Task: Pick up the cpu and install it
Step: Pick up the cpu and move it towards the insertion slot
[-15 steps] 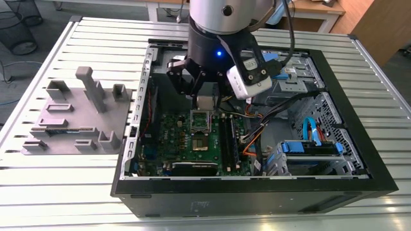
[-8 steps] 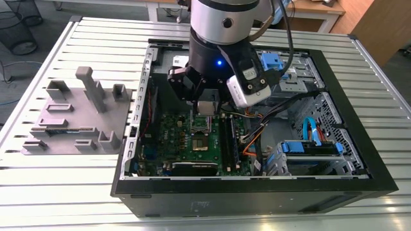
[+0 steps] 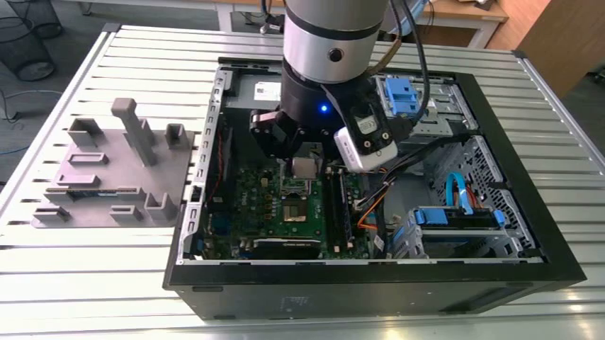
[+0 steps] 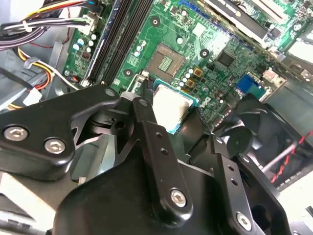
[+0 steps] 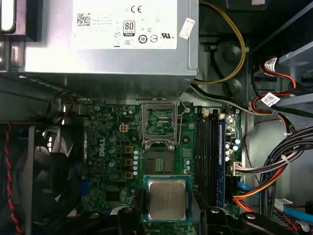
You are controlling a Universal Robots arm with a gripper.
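Note:
The cpu [image 3: 304,168], a small square chip with a silvery top, hangs just above the green motherboard [image 3: 255,205] inside the open computer case. My gripper [image 3: 304,161] is shut on it, with a black finger on each side. In the first wrist view the cpu [image 5: 167,198] sits between the fingers [image 5: 128,218], a little off from the open socket [image 5: 159,164], whose metal lid [image 5: 159,122] is flipped up. The second wrist view shows the cpu [image 4: 171,106] against a finger [image 4: 146,115], with the bare socket [image 4: 167,61] beyond it.
A grey fixture block [image 3: 113,177] stands on the slatted table at the exterior view's left. Inside the case are the power supply [image 5: 112,39], a black fan [image 5: 44,166], memory slots [image 5: 210,152], cable bundles [image 5: 279,161] and blue drive bays [image 3: 454,216].

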